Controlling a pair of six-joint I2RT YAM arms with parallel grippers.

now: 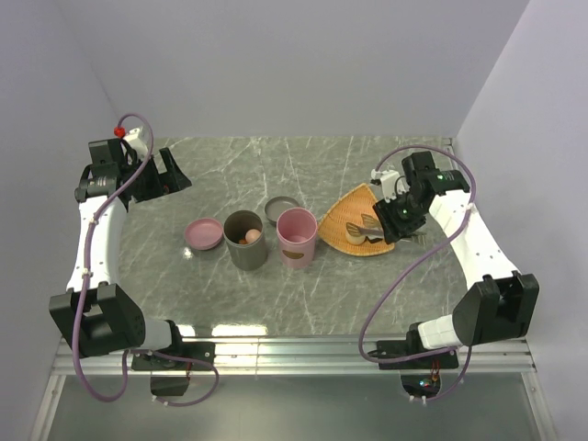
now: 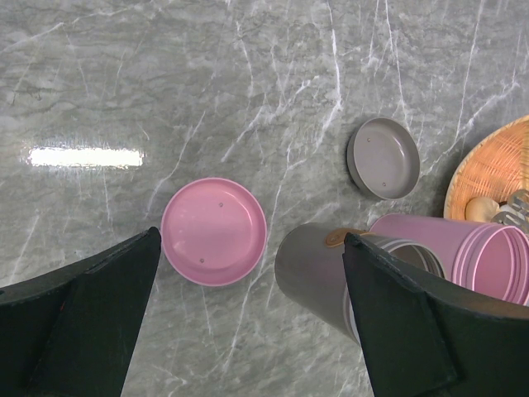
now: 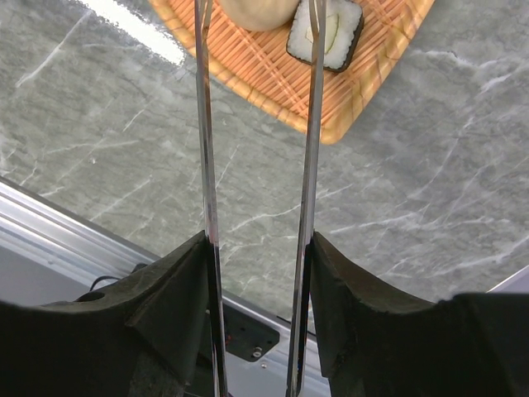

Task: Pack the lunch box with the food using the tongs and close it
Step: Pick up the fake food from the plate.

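Note:
The lunch box stands mid-table as two open round tubs, a grey tub (image 1: 245, 241) (image 2: 318, 269) with orange-brown food (image 1: 250, 237) inside and a pink tub (image 1: 297, 238) (image 2: 488, 256). Their pink lid (image 1: 203, 233) (image 2: 213, 231) and grey lid (image 1: 280, 209) (image 2: 383, 157) lie flat nearby. My right gripper (image 1: 401, 216) (image 3: 258, 240) is shut on the tongs (image 3: 204, 149), whose arms reach over the orange tray (image 1: 354, 220) (image 3: 364, 91), straddling a beige ball (image 3: 256, 10) and crossing a dark white-centred piece (image 3: 326, 33). My left gripper (image 1: 156, 175) (image 2: 250, 248) hangs open and empty above the pink lid.
The metal rail (image 3: 50, 231) of the table's near edge lies nearer to me than the right wrist. Walls close the table on the left, back and right. The woven tray (image 2: 488, 165) sits right of the pink tub, near the table's right side.

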